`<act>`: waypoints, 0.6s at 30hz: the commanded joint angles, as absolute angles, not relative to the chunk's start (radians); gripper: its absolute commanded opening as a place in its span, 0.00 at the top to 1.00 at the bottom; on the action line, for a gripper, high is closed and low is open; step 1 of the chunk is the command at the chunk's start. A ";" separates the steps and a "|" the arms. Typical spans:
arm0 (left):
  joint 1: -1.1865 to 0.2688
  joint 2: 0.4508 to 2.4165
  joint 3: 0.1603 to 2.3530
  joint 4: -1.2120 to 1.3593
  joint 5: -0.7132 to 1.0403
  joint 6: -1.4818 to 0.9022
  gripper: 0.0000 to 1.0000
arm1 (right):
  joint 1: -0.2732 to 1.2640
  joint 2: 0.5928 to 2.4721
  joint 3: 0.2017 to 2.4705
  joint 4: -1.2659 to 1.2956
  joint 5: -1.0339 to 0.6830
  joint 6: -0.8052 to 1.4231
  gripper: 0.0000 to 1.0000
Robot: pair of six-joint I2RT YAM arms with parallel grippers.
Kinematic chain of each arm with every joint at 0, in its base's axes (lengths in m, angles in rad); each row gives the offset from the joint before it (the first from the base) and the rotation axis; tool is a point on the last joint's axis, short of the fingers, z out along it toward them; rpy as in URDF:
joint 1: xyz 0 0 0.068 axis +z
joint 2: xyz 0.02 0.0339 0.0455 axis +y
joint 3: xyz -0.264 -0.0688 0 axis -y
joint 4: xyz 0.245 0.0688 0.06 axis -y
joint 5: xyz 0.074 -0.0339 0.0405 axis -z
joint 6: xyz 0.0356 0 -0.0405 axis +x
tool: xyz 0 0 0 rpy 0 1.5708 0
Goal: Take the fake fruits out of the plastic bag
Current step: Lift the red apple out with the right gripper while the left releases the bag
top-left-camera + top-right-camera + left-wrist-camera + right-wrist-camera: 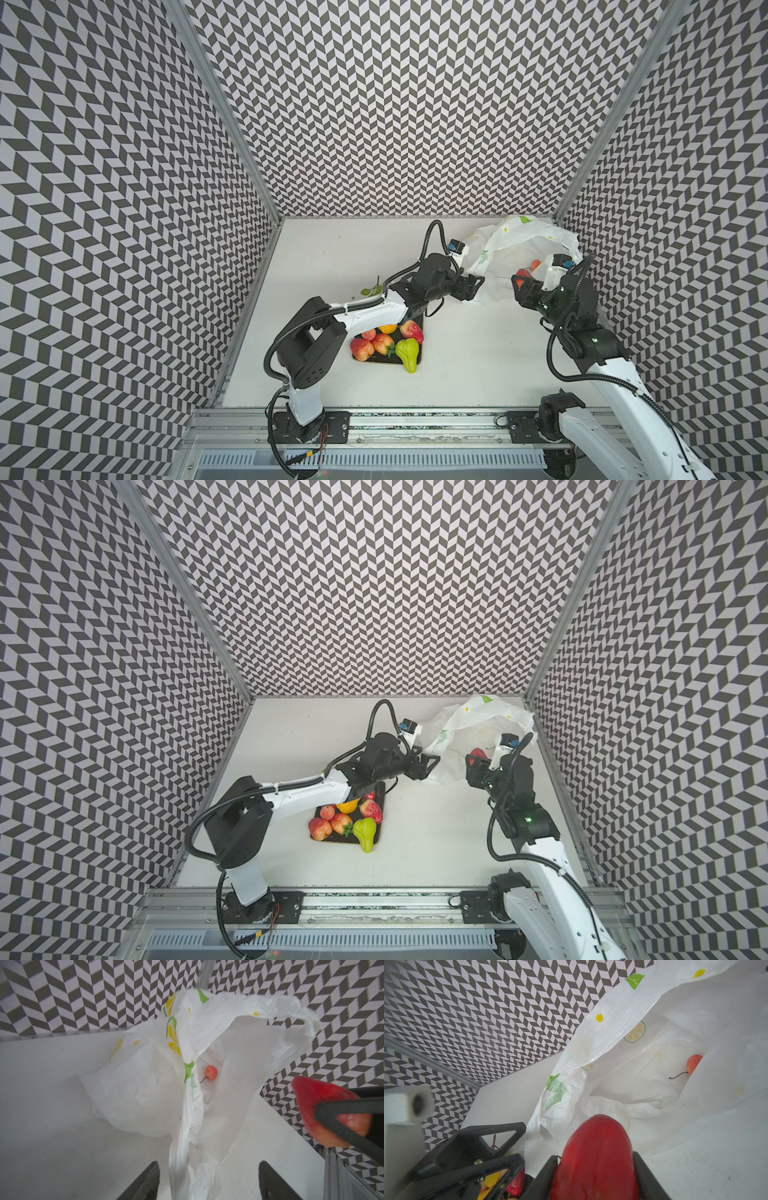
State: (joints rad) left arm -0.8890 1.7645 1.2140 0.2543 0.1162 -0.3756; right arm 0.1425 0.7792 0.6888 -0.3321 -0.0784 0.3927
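**A:** Between the jaws of the right pincer (595, 1156) sits a red fruit (596, 1136), firmly gripped, at the mouth of the bag (519, 239), one o'clock on the table (457, 374).

**B:** Left pincer (207, 1165)?

**A:** Jaws apart, a handle loose between them. One small fruit (211, 1072) lies inside.

**B:** Carry-out step, I'd say. Swing toward seven o'clock, drop it on the plate (382, 362) beside the other fruits (382, 343)
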 commanded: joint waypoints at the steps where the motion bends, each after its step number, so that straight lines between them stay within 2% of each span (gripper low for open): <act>1: -0.890 1.650 1.160 0.285 0.066 -0.337 0.23 | 0.160 0.790 0.735 -0.300 -0.142 0.362 0.55; 3: -0.881 1.572 1.110 0.282 0.029 -0.338 0.23 | 0.214 0.808 0.747 -0.285 -0.140 0.353 0.54; 9: -0.801 1.306 0.920 0.281 -0.079 -0.415 0.26 | 0.514 0.906 0.777 -0.196 -0.044 0.327 0.52; 18: -0.591 0.910 0.650 0.174 -0.197 -0.553 0.30 | 0.890 1.108 0.768 0.008 0.080 0.258 0.51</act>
State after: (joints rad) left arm -0.6205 0.9794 0.6876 0.2337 -0.1322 -0.4938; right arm 0.8288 1.0637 0.7547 -0.1268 0.0200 0.3038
